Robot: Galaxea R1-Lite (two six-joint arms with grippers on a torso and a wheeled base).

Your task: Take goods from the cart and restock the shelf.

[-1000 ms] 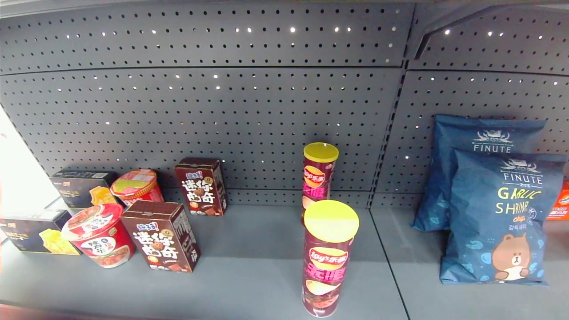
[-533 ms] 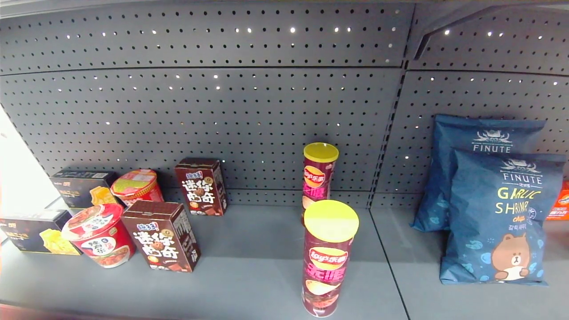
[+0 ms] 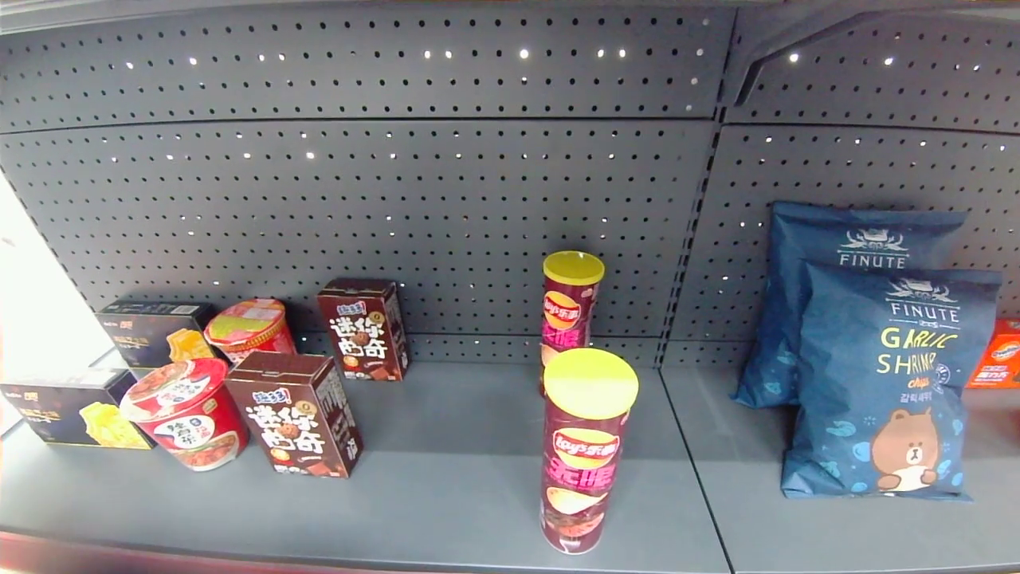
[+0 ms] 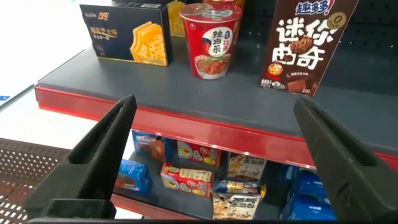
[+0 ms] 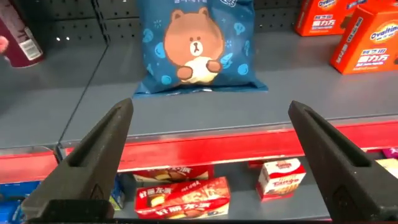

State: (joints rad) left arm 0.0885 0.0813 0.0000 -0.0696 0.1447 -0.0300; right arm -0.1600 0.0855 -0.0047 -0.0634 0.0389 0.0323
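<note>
— How are the pincers found?

— Both are held wide apart, with nothing between the fingers. The left gripper [image 4: 214, 106] is posed before the red front edge of the shelf [image 4: 124, 84], opposite the front noodle cup [image 4: 212, 40] and the front chocolate biscuit box [image 4: 305, 46]. The right gripper [image 5: 210, 107] is posed before the same edge, opposite the front shrimp chip bag [image 5: 196, 43].

— And where are the goods?

— The shelf board is read as a dial, with the perforated back panel at 12. The front chip can [image 3: 588, 450] is stood at 6, and the rear chip can [image 3: 570, 307] is behind it towards 12. The biscuit boxes, noodle cups and black cracker boxes [image 3: 72, 406] are grouped from 8 to 10. The blue bags are leaned at 3, with orange boxes [image 3: 996, 359] just past them. A dark mesh [image 4: 25, 174] is seen low beside the left gripper. It may be the cart's basket, but this cannot be settled.

— What is called for?

— Nothing is held, so a fetch from the cart is judged to be the step in hand. An item should be gripped squarely at mid-body and carried upright. It should be lowered at about 7, between the biscuit boxes and the cans, with the tall front can given room because it looks easily toppled. Like should be filed behind like.
</note>
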